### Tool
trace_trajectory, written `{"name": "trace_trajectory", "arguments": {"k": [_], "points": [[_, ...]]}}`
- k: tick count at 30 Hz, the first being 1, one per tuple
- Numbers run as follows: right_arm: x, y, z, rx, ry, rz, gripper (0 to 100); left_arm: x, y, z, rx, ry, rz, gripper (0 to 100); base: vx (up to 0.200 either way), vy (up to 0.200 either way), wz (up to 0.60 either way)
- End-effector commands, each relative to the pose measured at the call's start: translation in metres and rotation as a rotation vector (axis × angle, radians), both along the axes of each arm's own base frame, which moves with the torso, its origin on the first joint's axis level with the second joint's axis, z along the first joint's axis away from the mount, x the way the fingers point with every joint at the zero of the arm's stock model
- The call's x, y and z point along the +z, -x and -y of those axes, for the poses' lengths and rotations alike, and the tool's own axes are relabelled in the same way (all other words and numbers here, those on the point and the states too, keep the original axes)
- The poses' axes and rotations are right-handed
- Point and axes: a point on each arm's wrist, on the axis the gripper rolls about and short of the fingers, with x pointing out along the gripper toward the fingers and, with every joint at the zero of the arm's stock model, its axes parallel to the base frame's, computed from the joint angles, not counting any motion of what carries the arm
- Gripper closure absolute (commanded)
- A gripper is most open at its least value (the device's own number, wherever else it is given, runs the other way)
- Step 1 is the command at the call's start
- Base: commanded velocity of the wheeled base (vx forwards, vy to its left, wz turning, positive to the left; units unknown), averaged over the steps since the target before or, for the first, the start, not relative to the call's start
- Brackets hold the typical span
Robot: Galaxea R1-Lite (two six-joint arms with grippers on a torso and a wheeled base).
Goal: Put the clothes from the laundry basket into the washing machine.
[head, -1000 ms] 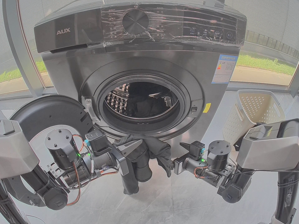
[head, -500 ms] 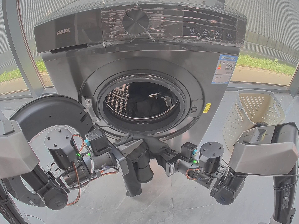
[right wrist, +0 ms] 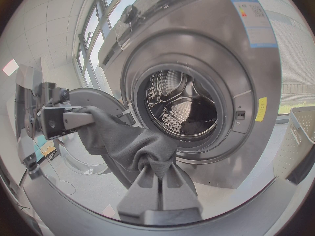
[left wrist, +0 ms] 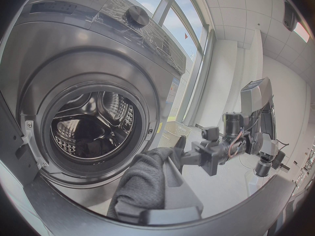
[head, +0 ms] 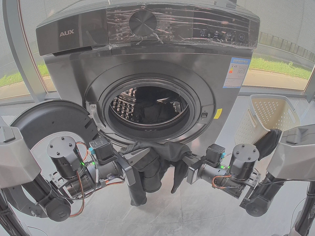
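Risk of snagging on porthole rim mid-frame: dark garment clamped between left gripper and right gripper, loose ends hanging low.

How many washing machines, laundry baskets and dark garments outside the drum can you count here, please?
Washing machine: 1
Laundry basket: 1
Dark garments outside the drum: 2, the stretched garment held between the left tool and the right tool, and the hanging garment at the basket's lower edge
Total: 4
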Motion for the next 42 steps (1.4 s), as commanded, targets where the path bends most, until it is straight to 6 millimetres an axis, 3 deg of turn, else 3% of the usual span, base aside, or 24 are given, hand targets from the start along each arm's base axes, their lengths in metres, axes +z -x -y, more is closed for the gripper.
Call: {"name": "trace_trajectory", "arguments": {"k": [1, 2, 6, 13, 42], "points": [[0.031, 0.022, 0.019, 0.003, -0.041, 0.043, 100, -0.001, 0.004, 0.004, -0.024, -0.001, -0.003, 100, 0.000, 0.000, 0.00], [0.032, 0.024, 0.021, 0.001, -0.044, 0.039, 100, -0.001, 0.004, 0.004, -0.024, -0.002, -0.003, 0, 0.000, 0.000, 0.00], [0.043, 0.037, 0.032, 0.002, -0.068, 0.046, 100, 0.002, 0.007, 0.004, -0.029, 0.017, -0.013, 0, 0.000, 0.000, 0.00], [0.067, 0.044, 0.034, 0.016, -0.128, 0.114, 100, -0.014, 0.004, 0.010, -0.023, -0.011, -0.062, 0, 0.000, 0.000, 0.00], [0.081, 0.041, 0.023, 0.038, -0.184, 0.156, 100, -0.084, -0.028, 0.019, 0.002, -0.164, -0.173, 0, 0.000, 0.000, 0.00]]}}
